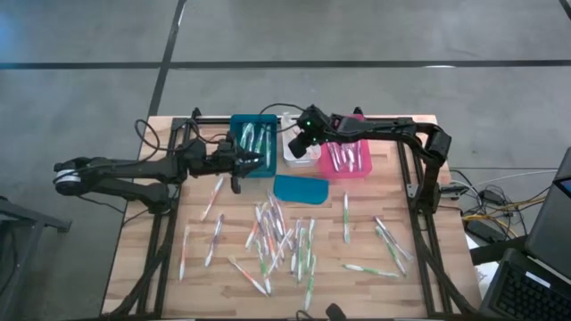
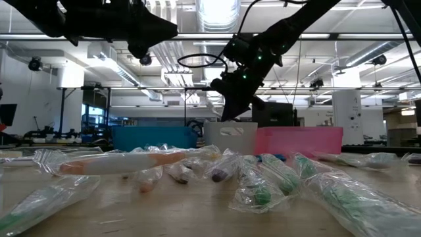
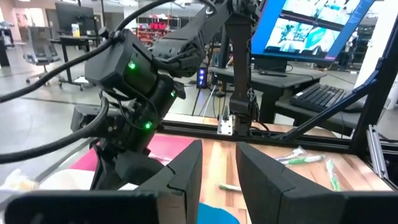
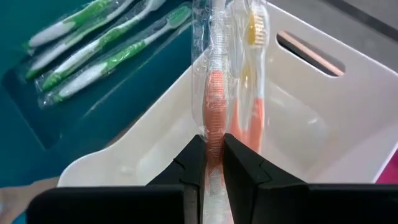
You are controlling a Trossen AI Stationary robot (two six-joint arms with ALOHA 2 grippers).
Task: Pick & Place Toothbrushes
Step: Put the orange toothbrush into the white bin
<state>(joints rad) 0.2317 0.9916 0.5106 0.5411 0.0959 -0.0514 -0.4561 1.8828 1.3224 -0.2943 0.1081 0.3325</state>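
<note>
The right arm [image 1: 393, 127] is reaching left along the far edge; its right gripper [image 1: 306, 141] is pinching an orange toothbrush [image 4: 214, 99] in clear wrap over the white bin [image 4: 298, 118], between the teal bin [image 1: 253, 145] and pink bin [image 1: 348, 159]; releasing low and centred should be keeping it inside; the left gripper [image 3: 217, 180], jaws partly apart and empty, is hovering by the teal bin; loose toothbrushes [image 1: 277, 241] are lying across the near table [image 1: 428, 276].

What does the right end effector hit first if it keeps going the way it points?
Probably the white bin. The right end effector, shut on a wrapped orange toothbrush, points into it, where another orange toothbrush already lies; depth unclear.
</note>
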